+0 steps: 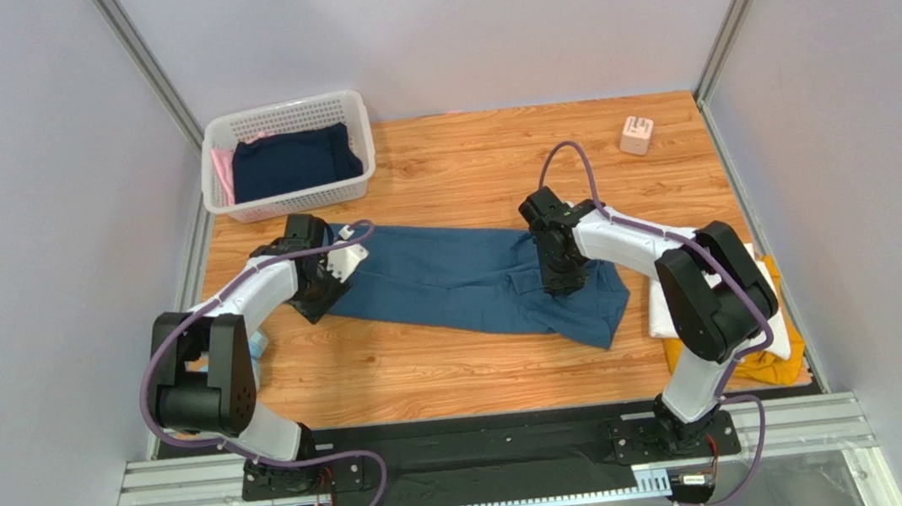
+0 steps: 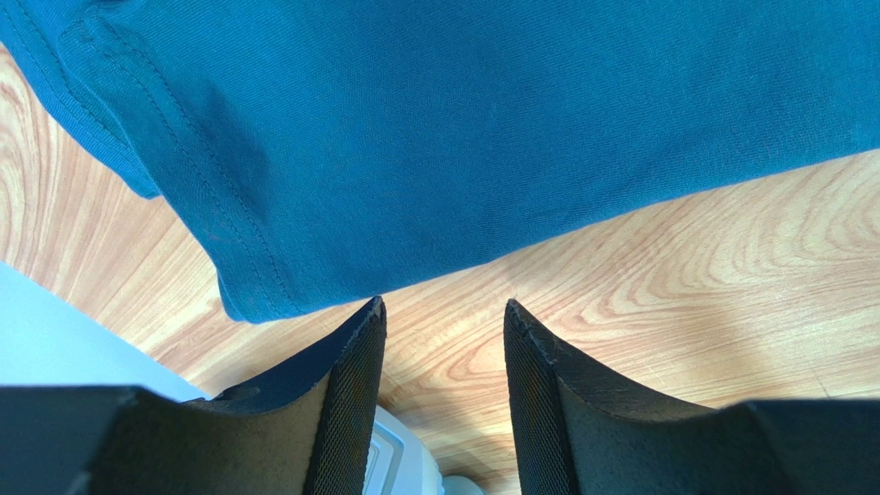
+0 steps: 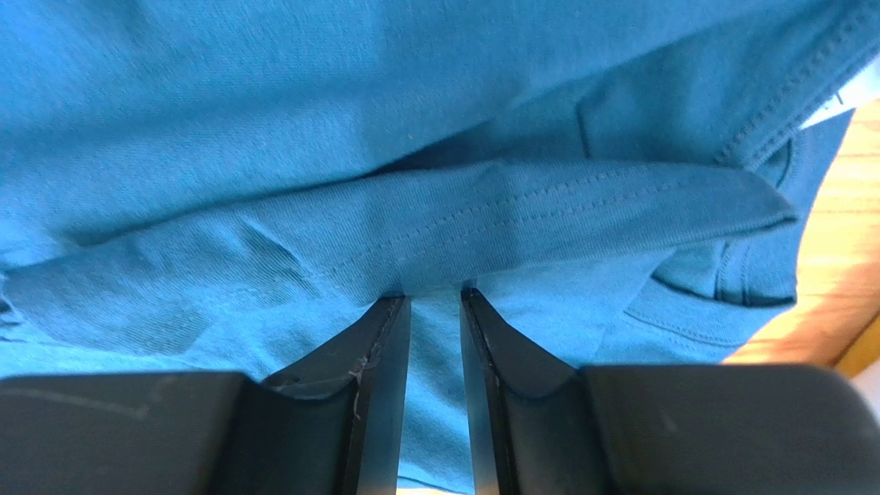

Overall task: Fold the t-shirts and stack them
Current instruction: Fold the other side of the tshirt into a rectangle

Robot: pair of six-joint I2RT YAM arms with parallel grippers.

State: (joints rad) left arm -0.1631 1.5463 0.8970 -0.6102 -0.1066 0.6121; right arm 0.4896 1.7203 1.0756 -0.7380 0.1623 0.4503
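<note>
Stretching across the middle of the light wooden table (image 1: 471, 162), the large teal-blue cotton t-shirt (image 1: 459, 280) lies loosely flattened, running from 9 o'clock towards 4 o'clock. The left gripper (image 2: 444, 309) hangs at the shirt's 9 o'clock end, its dark fingers spread apart over bare wood just beside the stitched hem, holding nothing. The right gripper (image 3: 434, 299) sits on the shirt's 3 o'clock part, where the cloth is bunched. Its fingers stand close together with a narrow gap, their tips against a raised fold of teal fabric, and whether they pinch that fold cannot be told. At the table's 4 o'clock edge, partly under the right arm, lie a folded white t-shirt (image 1: 658, 306) and a mustard-yellow t-shirt (image 1: 769, 363). A white lattice plastic basket (image 1: 297, 198) at 11 o'clock holds a dark navy garment (image 1: 292, 159), and a small beige cube (image 1: 637, 134) rests at 1 o'clock.
</note>
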